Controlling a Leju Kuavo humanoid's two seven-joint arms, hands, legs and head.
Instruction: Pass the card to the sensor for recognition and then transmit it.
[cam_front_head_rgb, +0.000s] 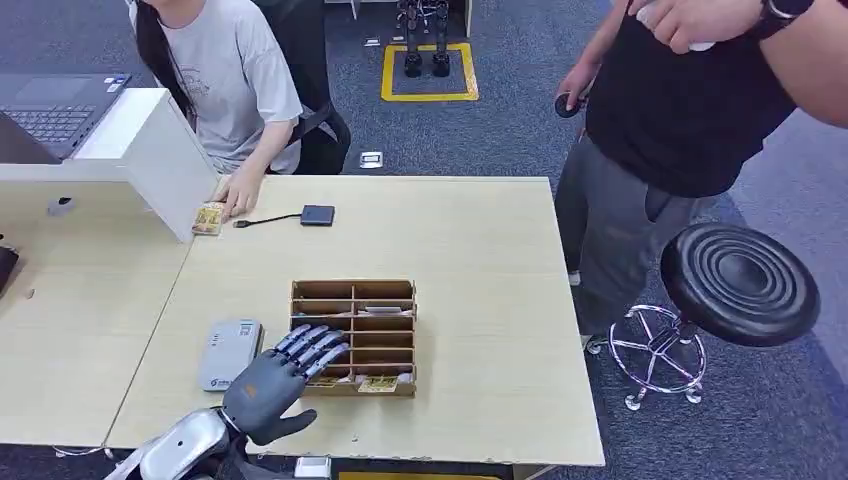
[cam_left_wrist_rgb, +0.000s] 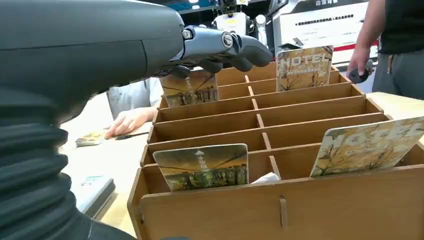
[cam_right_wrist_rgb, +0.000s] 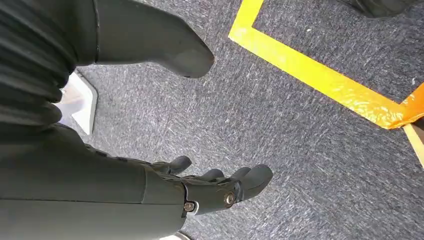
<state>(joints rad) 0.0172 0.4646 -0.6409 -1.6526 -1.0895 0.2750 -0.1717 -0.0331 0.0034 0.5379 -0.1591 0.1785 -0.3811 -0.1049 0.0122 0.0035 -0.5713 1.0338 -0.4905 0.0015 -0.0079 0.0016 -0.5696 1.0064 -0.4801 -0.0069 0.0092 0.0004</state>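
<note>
Left hand (cam_front_head_rgb: 272, 382) hovers over the rack (cam_front_head_rgb: 353, 337), fingers (cam_front_head_rgb: 312, 346) spread and holding nothing. Cards stand in the rack's slots; a near one (cam_left_wrist_rgb: 202, 166) is upright. Lower the fingers onto one card's top edge, pinch it, lift straight, then carry it left to the sensor (cam_front_head_rgb: 229, 352). Right hand (cam_right_wrist_rgb: 200, 187) hangs over the floor, fingers apart, holding nothing.

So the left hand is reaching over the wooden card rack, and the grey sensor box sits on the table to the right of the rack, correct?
Not quite. The left hand is over the wooden card rack, but the grey sensor box lies on the table to the left of the rack, not the right. The head view shows this.
</note>
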